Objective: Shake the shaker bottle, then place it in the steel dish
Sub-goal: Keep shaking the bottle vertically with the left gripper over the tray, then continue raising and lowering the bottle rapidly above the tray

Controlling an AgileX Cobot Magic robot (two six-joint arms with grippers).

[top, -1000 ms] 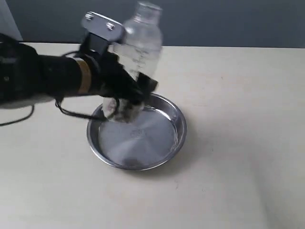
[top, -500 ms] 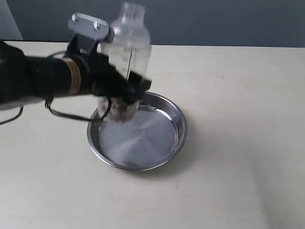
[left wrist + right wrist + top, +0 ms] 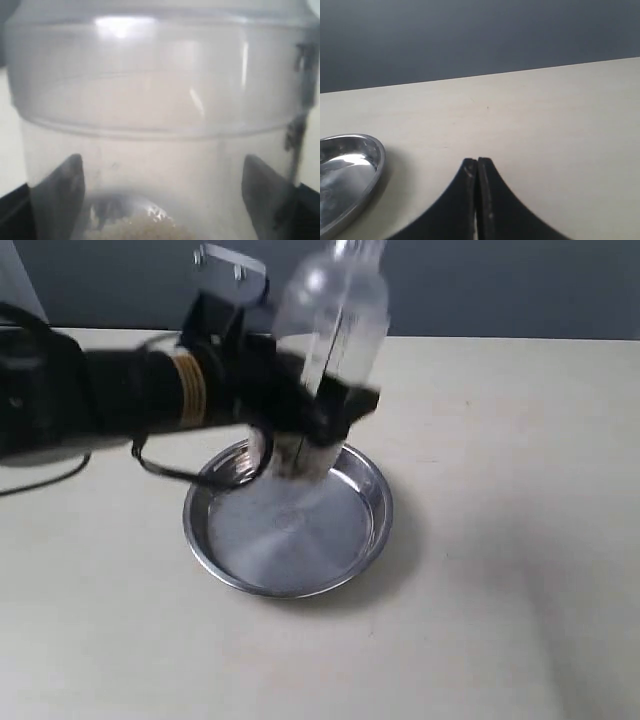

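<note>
Mid-shake, judging by the blur. Gripping the clear frosted plastic shaker bottle [image 3: 335, 325] low on its body with the left claw [image 3: 305, 435] — clamped on it, dark fingers [image 3: 60, 192] pressing either side of the wall in the left wrist view. Hanging in the air over the far rim of the round shallow shiny steel dish [image 3: 290, 590], touching nothing, tilted with the cap toward the far right corner of the pale tabletop [image 3: 500, 590]. Inside, brownish-white grains [image 3: 137, 230] bunched at the bottom end. As for the dish: parked about mid-depth, nearer the left edge than the right. Nothing doing at the right claw [image 3: 477, 200]: tips pressed together, empty, well above bare tabletop, apart from the dish.

For the shake: keep strokes short and along the bottle's long axis, hold clamp force constant — smooth plastic, likely to slip or twist in the pads. Keep the base well above the rim on every downstroke. Before placing: bring upright, centre over the dish floor, lower till seated, only then release.
</note>
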